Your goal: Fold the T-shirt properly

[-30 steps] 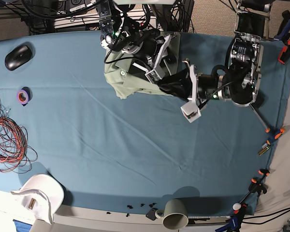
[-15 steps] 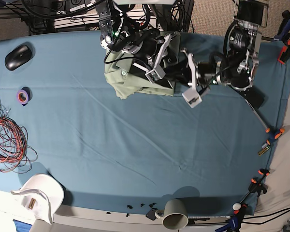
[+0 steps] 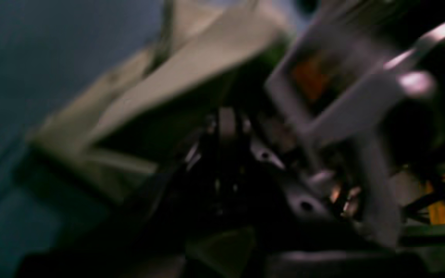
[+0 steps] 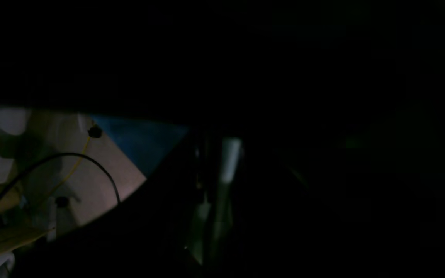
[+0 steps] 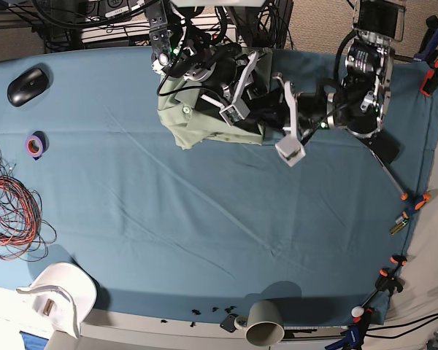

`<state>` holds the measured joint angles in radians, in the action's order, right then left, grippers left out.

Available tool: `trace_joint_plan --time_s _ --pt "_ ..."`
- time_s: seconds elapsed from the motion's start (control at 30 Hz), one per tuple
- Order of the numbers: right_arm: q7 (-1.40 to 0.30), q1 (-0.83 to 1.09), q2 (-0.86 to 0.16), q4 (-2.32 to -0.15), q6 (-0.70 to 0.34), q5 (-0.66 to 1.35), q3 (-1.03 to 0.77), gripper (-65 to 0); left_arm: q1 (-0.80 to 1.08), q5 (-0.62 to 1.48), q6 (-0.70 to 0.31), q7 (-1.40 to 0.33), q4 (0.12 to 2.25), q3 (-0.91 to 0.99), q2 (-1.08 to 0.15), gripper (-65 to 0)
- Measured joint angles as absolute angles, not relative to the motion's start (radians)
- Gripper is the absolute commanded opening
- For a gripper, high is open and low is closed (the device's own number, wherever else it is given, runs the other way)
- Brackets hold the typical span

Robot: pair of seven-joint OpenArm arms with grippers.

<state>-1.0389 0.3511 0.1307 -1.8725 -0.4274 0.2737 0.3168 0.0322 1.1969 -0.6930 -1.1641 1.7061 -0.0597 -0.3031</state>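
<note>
The pale sage-green T-shirt [image 5: 193,120] lies bunched in a folded heap near the table's far edge, collar button facing left. My right gripper [image 5: 232,96] comes down from the back onto the heap's top right; its wrist view is nearly black, with a pale strip of cloth [image 4: 228,162] between the nearly shut jaws. My left gripper [image 5: 266,120] reaches in from the right to the shirt's right edge. In the blurred left wrist view its fingers [image 3: 226,123] are pressed together just under the pale folds of the T-shirt [image 3: 191,69].
A blue table cloth [image 5: 204,219] covers the table. A black mouse [image 5: 27,84], a purple tape roll [image 5: 34,144] and red wires [image 5: 11,211] lie at the left. A white holder [image 5: 58,292] and grey cup [image 5: 266,322] stand at the front edge, clamps [image 5: 422,200] at the right.
My left arm has moved a little at the shirt's right edge, and its jaws have closed there. The right arm and the shirt heap have stayed put.
</note>
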Motion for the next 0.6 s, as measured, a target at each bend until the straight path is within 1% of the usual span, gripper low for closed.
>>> trace_joint_plan --time_s 0.2,0.27,0.37,0.43,0.6 --pt "-1.039 0.351 0.131 -1.872 -0.427 0.274 0.317 -65.0 0.021 1.181 -0.693 -1.159 1.707 -0.06 -0.276 -65.0" --pt "-1.039 0.352 0.131 -1.872 -0.427 0.274 0.317 -65.0 0.024 1.136 -0.693 -1.158 1.707 -0.06 -0.272 -65.0" --pt "-1.039 0.352 0.131 -1.872 -0.427 0.274 0.317 -65.0 0.04 1.036 -0.692 -1.09 1.707 -0.067 -0.273 -65.0" --pt "-1.039 0.351 0.131 -1.872 -0.427 0.274 0.317 -65.0 0.055 0.968 -0.692 -1.074 1.707 -0.091 -0.275 -65.0" --pt "-1.04 0.351 0.13 -1.872 -0.427 0.258 0.317 -65.0 0.057 0.955 -0.693 -1.067 1.707 -0.117 -0.272 -65.0"
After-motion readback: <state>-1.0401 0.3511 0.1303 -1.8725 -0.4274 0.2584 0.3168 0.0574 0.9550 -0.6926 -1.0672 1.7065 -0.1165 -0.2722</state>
